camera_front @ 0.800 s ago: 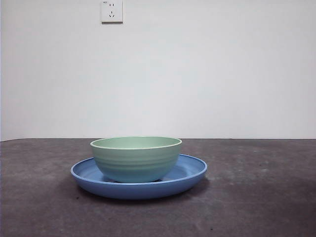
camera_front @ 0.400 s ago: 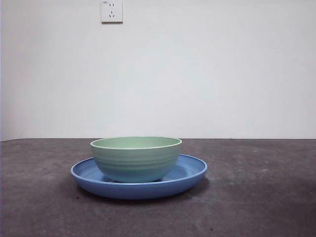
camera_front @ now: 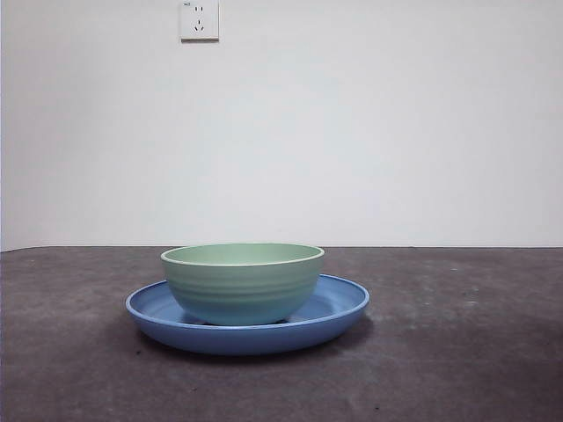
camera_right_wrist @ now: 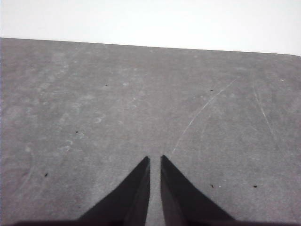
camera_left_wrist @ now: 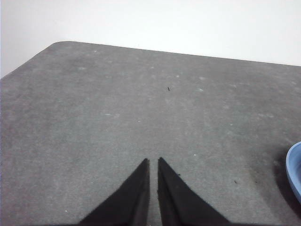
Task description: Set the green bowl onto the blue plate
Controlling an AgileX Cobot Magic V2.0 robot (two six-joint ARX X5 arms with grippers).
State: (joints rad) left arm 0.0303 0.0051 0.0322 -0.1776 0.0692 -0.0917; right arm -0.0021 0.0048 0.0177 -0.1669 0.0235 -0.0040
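Bare lab-style test setup, plain white wall (camera_front: 369, 132), single white wall socket (camera_front: 199, 19) high up, dark grey scuffed bench (camera_front: 457, 352), otherwise unfurnished

I see a dark grey tabletop (camera_front: 457, 352) with a matte, slightly mottled surface, marked by pale scuffs, fine scratches and tiny dark specks. Behind it stands a plain white wall (camera_front: 396, 132), evenly lit with no strong shadows. High on the wall, left of centre, sits a white electrical socket (camera_front: 199, 19). One table corner looks rounded.
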